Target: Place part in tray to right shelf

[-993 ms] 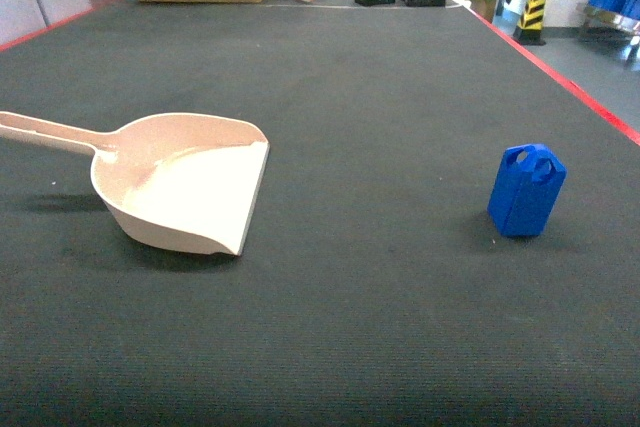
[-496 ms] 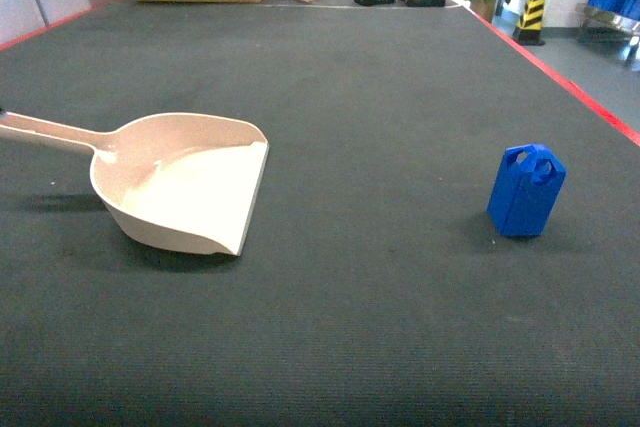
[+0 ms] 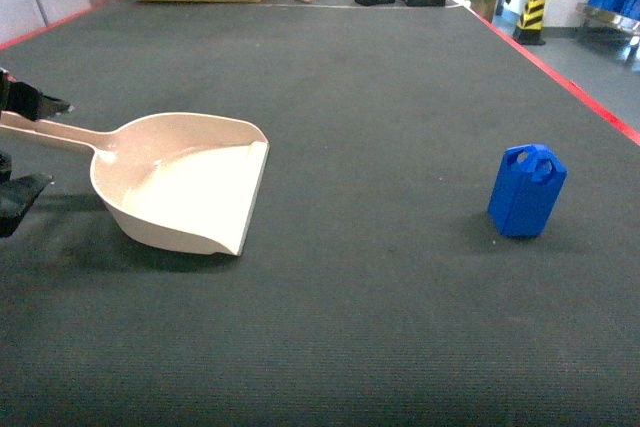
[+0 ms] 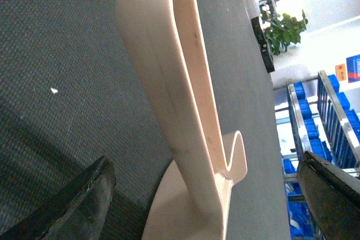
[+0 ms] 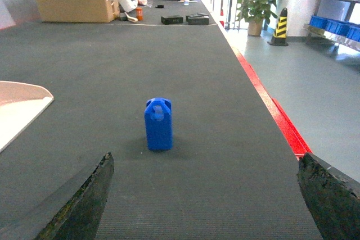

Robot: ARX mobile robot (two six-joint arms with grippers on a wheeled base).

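Head cam shows the dark tabletop (image 3: pixel 330 67) w/ almost nothing done yet. Biggest item, the tray (image 3: pixel 185 182), lies flat on the left, handle pointing out toward my left hand (image 3: pixel 18 152), whose jaws stand wide apart on either side of the handle, not touching as far as I can tell. The part (image 3: pixel 527 190) stands upright well apart on the right, not in the tray. My right hand (image 5: pixel 208 195) is spread open too, empty, facing the part from well back. Left to do, I reckon: grab part, drop in tray, carry to shelf.
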